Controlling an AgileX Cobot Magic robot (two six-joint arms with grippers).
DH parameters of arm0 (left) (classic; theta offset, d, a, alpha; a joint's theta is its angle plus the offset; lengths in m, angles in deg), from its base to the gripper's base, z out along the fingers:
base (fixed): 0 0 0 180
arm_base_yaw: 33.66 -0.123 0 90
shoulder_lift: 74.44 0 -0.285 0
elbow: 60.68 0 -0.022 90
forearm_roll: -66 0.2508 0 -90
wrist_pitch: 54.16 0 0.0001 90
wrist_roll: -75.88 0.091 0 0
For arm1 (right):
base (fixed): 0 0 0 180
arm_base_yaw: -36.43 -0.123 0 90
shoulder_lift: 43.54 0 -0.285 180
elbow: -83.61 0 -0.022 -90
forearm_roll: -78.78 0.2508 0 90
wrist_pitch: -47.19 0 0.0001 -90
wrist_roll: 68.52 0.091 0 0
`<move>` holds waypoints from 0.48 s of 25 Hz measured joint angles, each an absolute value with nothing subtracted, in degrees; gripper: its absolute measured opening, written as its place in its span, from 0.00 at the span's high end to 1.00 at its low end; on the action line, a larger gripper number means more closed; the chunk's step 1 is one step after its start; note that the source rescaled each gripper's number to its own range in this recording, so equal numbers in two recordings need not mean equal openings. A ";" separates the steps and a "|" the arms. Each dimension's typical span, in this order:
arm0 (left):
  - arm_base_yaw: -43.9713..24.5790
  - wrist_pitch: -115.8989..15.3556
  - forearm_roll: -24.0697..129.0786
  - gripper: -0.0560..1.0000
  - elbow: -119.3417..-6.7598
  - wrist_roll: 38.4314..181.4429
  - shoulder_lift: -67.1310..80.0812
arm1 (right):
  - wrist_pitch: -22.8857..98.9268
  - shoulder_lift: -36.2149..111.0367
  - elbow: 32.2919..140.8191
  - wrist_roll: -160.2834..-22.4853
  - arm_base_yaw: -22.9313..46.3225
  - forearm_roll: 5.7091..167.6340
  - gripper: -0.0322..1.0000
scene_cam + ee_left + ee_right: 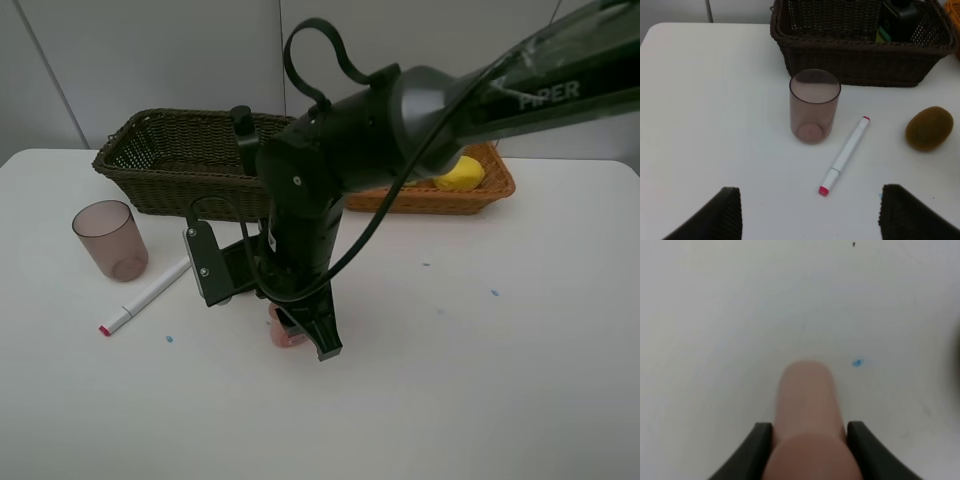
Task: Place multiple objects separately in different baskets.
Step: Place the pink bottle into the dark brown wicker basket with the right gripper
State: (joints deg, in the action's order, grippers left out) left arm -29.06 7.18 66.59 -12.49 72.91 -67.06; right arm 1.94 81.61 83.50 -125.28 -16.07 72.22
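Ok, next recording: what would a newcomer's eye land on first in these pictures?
The right gripper, on a black arm reaching in from the upper right of the high view, is shut on a pink bottle on the white table near the middle. Left of it sit a mauve translucent cup and a white red-tipped marker, with a dark wicker basket behind them.

Bright, even light, soft shadows (right wrist view blurred close up), mild glare on table (520,380).

Lab-like setup; bare white table (520,380), plain grey wall (150,60).
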 joint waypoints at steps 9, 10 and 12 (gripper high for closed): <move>-29.06 7.18 66.59 0.24 -12.49 72.91 -67.06 | 0.52 74.32 83.50 -125.28 -16.07 70.38 0.97; -29.06 7.18 66.59 0.24 -12.49 72.91 -67.06 | 0.52 72.68 83.50 -125.28 -16.07 69.99 0.97; -29.06 7.18 66.59 0.24 -12.49 72.91 -67.06 | 1.01 69.63 83.50 -125.28 -16.07 68.73 0.97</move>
